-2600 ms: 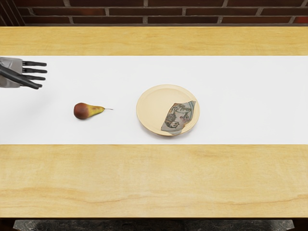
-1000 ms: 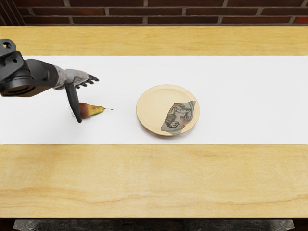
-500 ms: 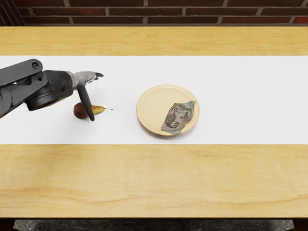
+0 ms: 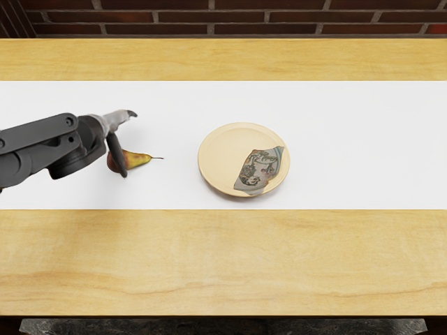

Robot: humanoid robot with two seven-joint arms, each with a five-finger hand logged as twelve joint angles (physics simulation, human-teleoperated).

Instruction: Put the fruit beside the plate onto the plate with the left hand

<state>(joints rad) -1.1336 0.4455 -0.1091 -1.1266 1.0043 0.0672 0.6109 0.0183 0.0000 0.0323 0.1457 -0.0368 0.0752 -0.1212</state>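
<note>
Where the pear (image 4: 137, 160) lies, the left robot hand (image 4: 112, 130) hangs over it.

Bright, flat, even light, looks like it's from overhead. White runner (image 4: 349, 139) nearly blown out, matte. Thin soft shadow hugging plate (image 4: 216, 150) near rim. Brick wall (image 4: 279, 17) dim. Whole render bit soft, table (image 4: 223, 265) edges straight.
</note>
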